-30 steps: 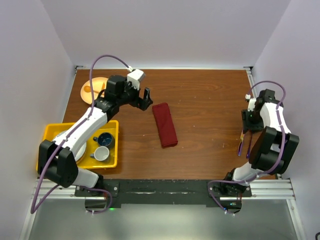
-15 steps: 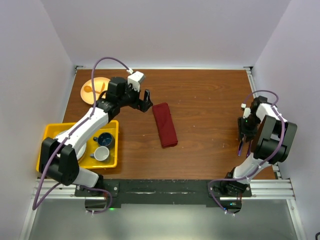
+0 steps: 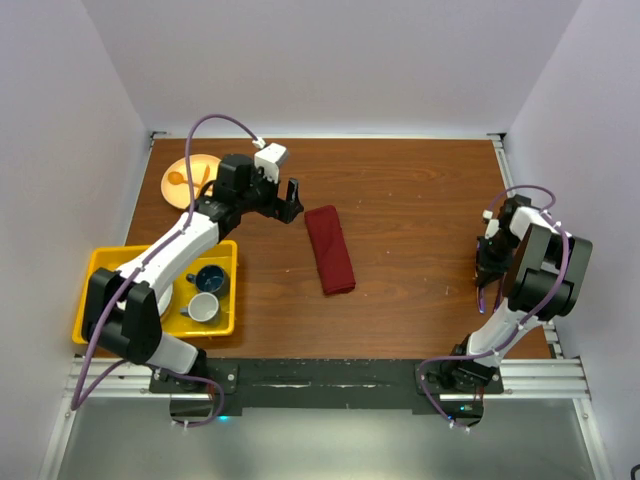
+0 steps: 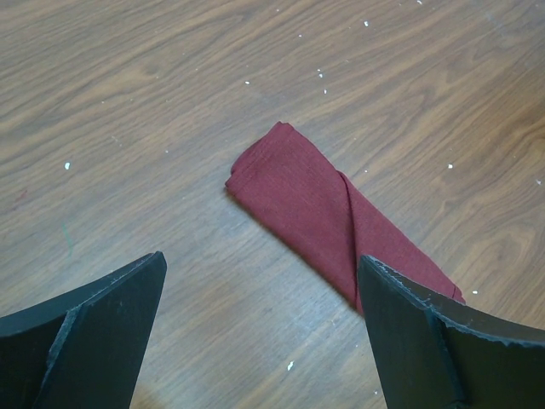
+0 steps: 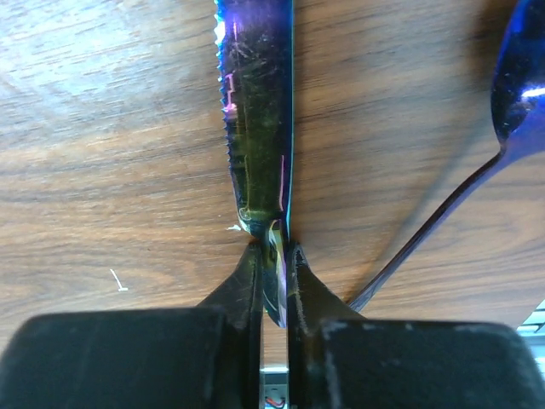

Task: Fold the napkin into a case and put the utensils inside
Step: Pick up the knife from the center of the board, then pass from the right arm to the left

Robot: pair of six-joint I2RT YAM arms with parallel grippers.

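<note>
The right hand (image 5: pixel 272 256) has just pinched shut on the knife (image 5: pixel 255 128), which lies beside the spoon (image 5: pixel 518 94), so carrying it over can probably start. The left hand (image 4: pixel 260 294) hangs wide open by the folded napkin (image 4: pixel 336 213), well apart from the knife. The worktop (image 3: pixel 420 190) is brown wood grain, boxed in by pale lilac walls (image 3: pixel 330 60).

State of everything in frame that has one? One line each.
napkin: folded into a narrow packet, flat on the table, no utensil showing in it.
left gripper: open, above the napkin's end, holding nothing.
right gripper: shut on the knife.
knife: gripped at the blade's base.
spoon: loose on the table beside the knife.
blue cup: upright in the yellow tray.
white cup: upright, same tray.
</note>
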